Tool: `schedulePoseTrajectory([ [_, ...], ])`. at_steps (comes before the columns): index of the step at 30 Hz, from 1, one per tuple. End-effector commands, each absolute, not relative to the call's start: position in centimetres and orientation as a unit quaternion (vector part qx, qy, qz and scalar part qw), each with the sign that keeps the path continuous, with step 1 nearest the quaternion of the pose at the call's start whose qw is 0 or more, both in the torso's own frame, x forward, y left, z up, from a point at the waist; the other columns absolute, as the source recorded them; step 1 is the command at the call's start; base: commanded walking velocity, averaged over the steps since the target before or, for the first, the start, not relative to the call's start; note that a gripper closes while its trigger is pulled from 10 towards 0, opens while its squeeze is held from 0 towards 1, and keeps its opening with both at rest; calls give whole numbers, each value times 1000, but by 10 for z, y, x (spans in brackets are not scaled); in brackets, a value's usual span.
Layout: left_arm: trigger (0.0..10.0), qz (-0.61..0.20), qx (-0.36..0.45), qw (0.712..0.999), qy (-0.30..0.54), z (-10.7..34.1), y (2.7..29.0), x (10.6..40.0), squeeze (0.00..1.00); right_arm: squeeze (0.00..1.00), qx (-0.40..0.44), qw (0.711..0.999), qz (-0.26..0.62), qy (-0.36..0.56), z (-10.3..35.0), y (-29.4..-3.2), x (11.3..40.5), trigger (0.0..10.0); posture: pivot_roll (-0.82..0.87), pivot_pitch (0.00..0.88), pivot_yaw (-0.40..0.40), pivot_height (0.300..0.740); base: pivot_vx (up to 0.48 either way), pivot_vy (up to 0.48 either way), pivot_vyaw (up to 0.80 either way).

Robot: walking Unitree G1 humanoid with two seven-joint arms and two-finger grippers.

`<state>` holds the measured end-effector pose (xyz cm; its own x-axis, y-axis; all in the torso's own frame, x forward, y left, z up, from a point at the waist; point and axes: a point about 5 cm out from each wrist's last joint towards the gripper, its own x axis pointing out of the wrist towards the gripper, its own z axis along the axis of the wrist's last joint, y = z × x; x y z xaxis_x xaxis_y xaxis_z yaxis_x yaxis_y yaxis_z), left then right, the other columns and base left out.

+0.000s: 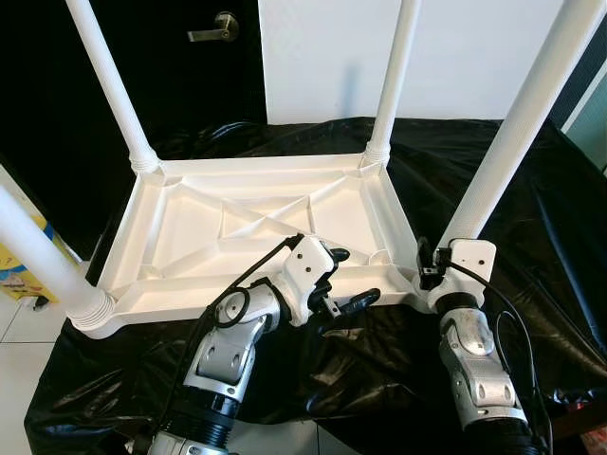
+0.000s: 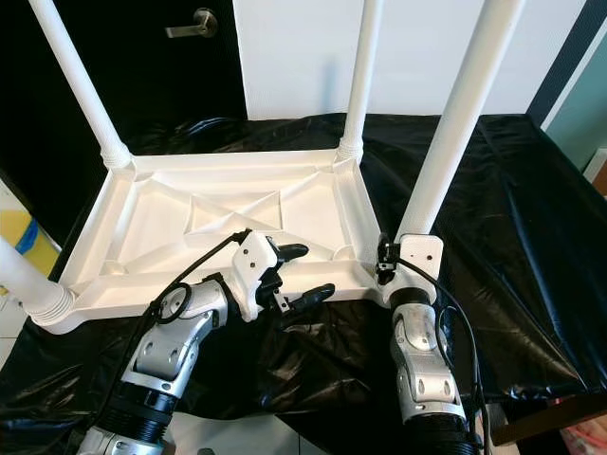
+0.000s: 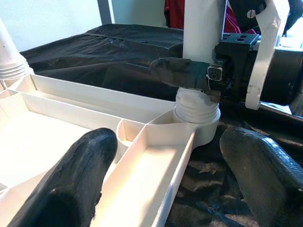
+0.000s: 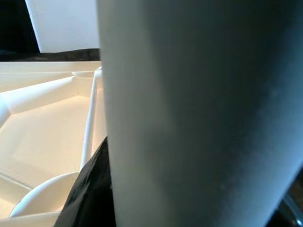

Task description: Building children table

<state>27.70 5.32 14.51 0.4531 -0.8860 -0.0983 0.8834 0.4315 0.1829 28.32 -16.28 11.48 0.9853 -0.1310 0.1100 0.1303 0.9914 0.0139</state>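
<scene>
Seating the fourth leg [image 1: 493, 171] squarely is the job in hand, judging by the head views: the white tabletop [image 1: 190, 237] lies upside down on a black sheet [image 1: 531, 256], with a leg standing at each of its four corners. The right gripper [image 1: 432, 275] is clenched on the near right leg just above its socket; a good finish would keep that leg upright while turning it home. The left gripper [image 1: 346, 280] hovers released at the tabletop's near edge, one finger over the ribbed underside and one beyond the rim, well placed to brace the frame.

In the left wrist view, the two spread fingers [image 3: 71, 184] straddle the near rim, and the leg's threaded collar [image 3: 196, 111] sits in the corner socket, with a right finger wrapped across the leg above it.

The right wrist view has the leg close up. The tabletop's ribbed compartments hold nothing.
</scene>
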Motion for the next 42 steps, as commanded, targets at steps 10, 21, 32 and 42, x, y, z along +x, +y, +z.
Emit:
schedulePoseTrajectory([
  [10, 10000, -453, 100, 886, -11, 147, 56, 283, 0, 1000, -8, 997, -70, -27, 105, -165, 280, 10000, -7, 0, -34, 740, 0, 0, 0],
  [21, 10000, -456, 99, 884, 1, 145, 59, 283, 0, 0, -3, 998, -34, -52, 115, -163, 279, 10000, 10, 31, -91, 740, 0, 0, 0],
  [32, 10000, -449, 85, 889, -2, 151, 59, 287, 0, 0, -12, 998, -18, -57, 120, -168, 283, 10000, 20, 33, -135, 740, 0, 0, 0],
  [42, 10000, -450, 83, 889, 2, 150, 59, 288, 0, 0, -15, 998, -4, -55, 121, -167, 284, 10000, 21, 44, -150, 740, 0, 0, 0],
])
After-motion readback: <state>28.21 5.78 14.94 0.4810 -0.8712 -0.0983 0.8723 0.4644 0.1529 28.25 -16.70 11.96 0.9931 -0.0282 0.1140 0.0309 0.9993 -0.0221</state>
